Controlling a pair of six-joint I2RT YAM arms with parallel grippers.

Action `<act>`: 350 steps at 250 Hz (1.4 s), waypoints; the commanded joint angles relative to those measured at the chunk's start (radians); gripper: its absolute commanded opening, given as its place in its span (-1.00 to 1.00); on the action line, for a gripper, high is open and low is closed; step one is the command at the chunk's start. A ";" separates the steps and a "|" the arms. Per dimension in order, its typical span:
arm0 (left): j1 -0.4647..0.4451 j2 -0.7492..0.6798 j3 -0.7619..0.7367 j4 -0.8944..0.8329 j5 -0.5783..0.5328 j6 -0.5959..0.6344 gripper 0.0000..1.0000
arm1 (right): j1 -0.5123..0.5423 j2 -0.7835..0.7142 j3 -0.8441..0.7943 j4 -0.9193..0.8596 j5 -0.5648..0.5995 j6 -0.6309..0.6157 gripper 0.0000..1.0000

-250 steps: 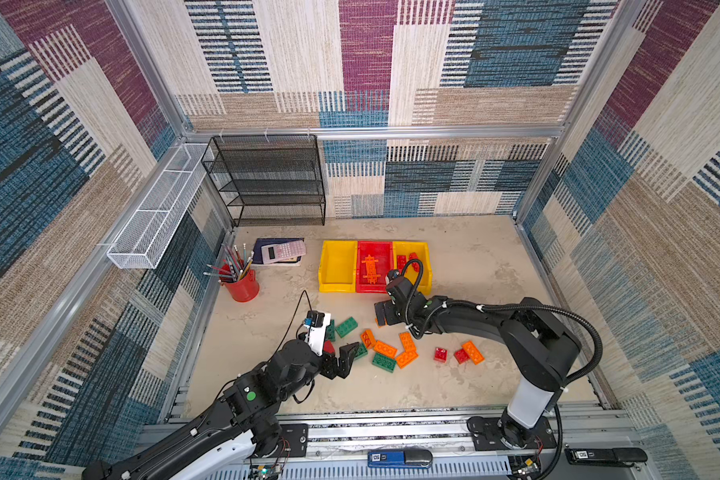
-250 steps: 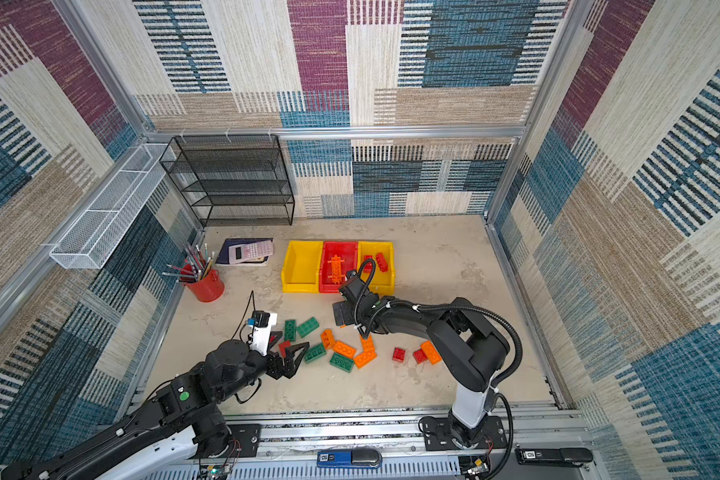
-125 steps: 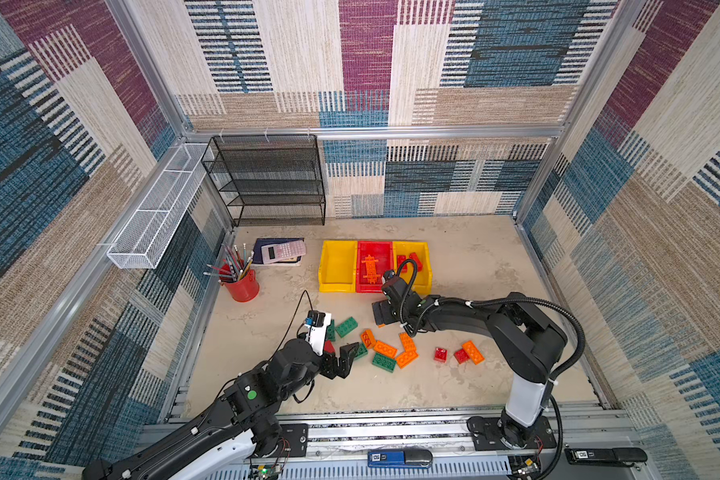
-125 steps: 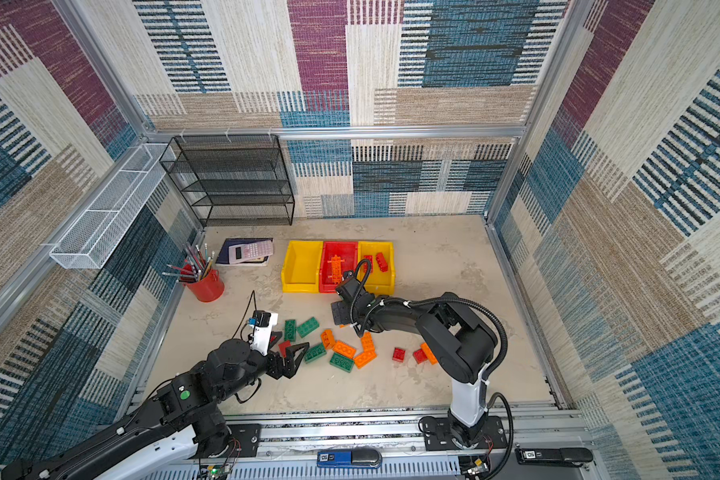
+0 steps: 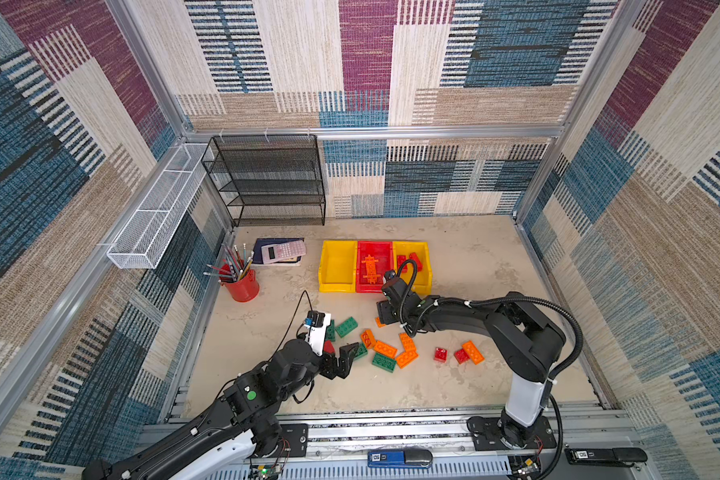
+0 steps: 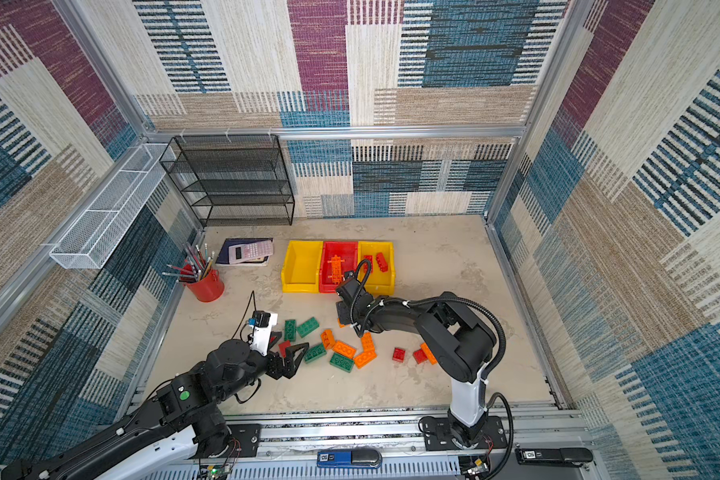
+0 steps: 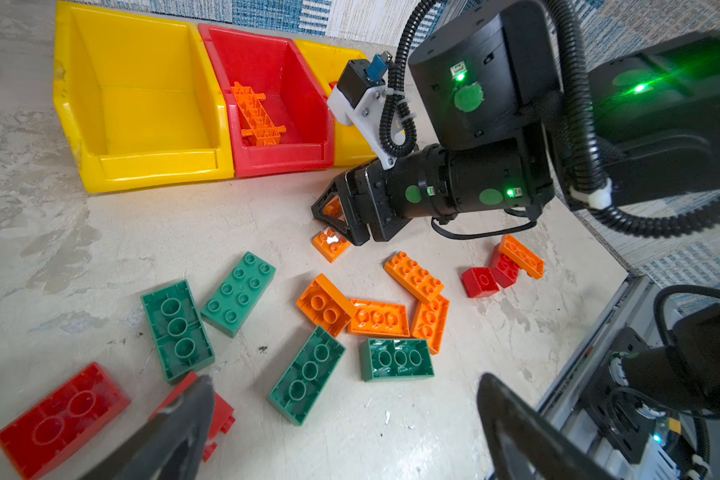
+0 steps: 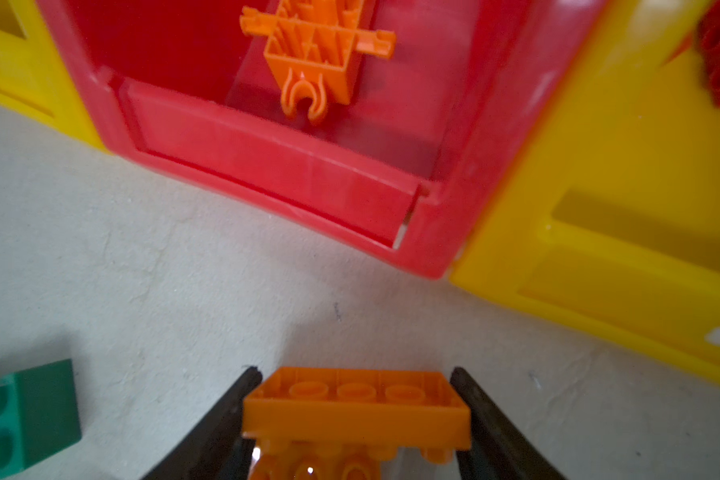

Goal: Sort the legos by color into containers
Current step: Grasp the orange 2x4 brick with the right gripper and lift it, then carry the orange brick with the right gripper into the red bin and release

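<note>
Beige table (image 5: 474, 266) carries the loose legos (image 5: 385, 349); right pincer (image 8: 356, 386) pinches an orange brick (image 8: 356, 411) by its short ends, long axis crosswise between the fingers (image 8: 225, 415), red container (image 8: 267, 166) just ahead of it; left pincer (image 6: 296, 360), spread wide, sits farther away

Red, orange and green legos (image 5: 385, 349) lie scattered before three side-by-side containers (image 5: 336, 266), yellow, red, yellow.

Loose legos (image 5: 385, 349) before three side-by-side containers (image 5: 336, 287)
</note>
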 commanded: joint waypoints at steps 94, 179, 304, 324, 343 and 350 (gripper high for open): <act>0.000 -0.031 -0.015 -0.013 -0.023 -0.015 0.98 | 0.001 -0.128 0.005 -0.050 -0.018 0.030 0.24; 0.001 -0.024 -0.037 0.017 -0.026 -0.010 0.98 | -0.007 -0.101 0.224 -0.113 -0.054 -0.037 0.27; 0.000 -0.025 -0.028 -0.006 -0.044 -0.010 0.98 | -0.090 0.190 0.548 -0.173 -0.071 -0.126 0.34; 0.000 -0.023 -0.024 -0.011 -0.052 -0.006 0.98 | -0.094 0.217 0.566 -0.186 -0.064 -0.132 0.40; 0.001 -0.018 -0.019 -0.013 -0.054 -0.001 0.98 | -0.101 0.235 0.597 -0.193 -0.062 -0.135 0.43; 0.001 -0.016 -0.017 -0.014 -0.053 -0.001 0.98 | -0.103 0.241 0.601 -0.196 -0.061 -0.137 0.45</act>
